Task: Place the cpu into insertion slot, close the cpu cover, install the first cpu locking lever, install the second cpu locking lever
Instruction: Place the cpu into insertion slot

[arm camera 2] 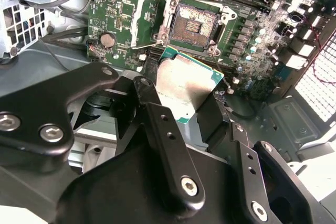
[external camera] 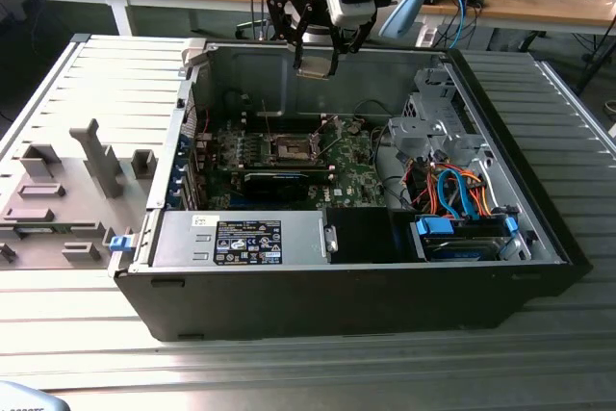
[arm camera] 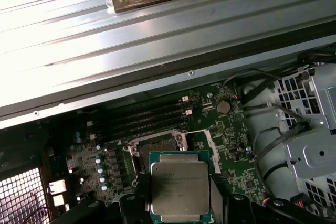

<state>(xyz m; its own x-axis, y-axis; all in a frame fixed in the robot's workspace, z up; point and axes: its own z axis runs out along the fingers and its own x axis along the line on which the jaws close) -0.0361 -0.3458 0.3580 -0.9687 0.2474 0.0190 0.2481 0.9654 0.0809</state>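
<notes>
at the exterior view's left, a grey side panel point(external camera: 67, 175) with moulded brackets lies flat on the ribbed metal table point(external camera: 289, 372), just beside the open computer case point(external camera: 366, 295). inside the case, a labelled power supply point(external camera: 241, 238) sits along the near wall, and the green motherboard point(external camera: 356, 175) lies beyond it. the insertion slot point(external camera: 293, 148) is near the middle of the board, uncovered, with its dark centre showing. in the second wrist view the cpu cover point(arm camera 2: 143, 22) stands open at one side of the slot. above the far wall of the case hangs the gripper point(external camera: 316, 57), its black fingers point(arm camera 2: 149, 103) drawn narrow on opposite edges of the cpu point(external camera: 316, 68). the chip is in the air, well above the slot and a little to its far side. both wrist views show its silvery face with a green rim. toward the exterior view's right, a metal drive cage point(external camera: 438, 122) and orange and blue cables point(external camera: 452, 190) occupy that end of the case.
</notes>
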